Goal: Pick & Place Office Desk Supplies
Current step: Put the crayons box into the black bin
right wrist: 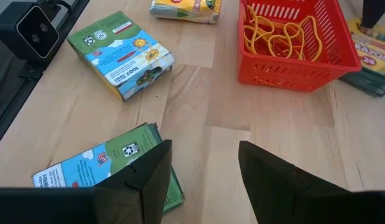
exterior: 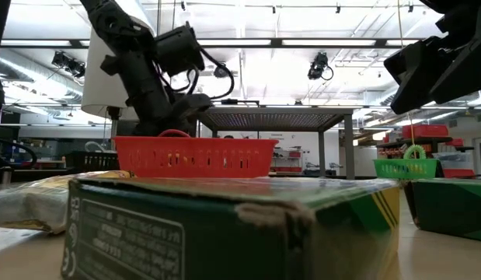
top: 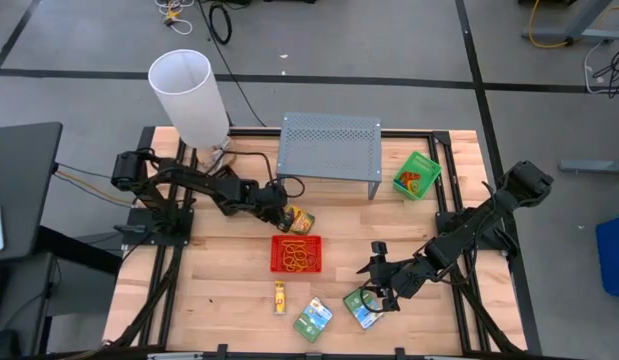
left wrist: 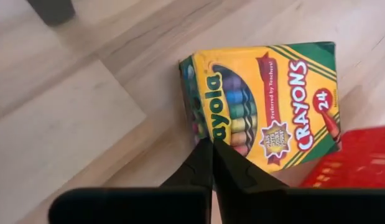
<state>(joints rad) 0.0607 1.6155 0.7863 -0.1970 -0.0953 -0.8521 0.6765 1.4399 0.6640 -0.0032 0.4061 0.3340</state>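
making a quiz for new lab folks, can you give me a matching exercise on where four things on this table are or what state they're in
Things
1. red mesh tray
2. green mesh tray
3. crayon box
4. right gripper

Places or states
a. flat on the wood beside the red tray, at the left gripper's closed tips
b. middle of the table, orange rubber bands inside
c. open, over a green-blue packet
d. far right part of the table, beside the grey perforated stand

Pairs: 1-b, 2-d, 3-a, 4-c
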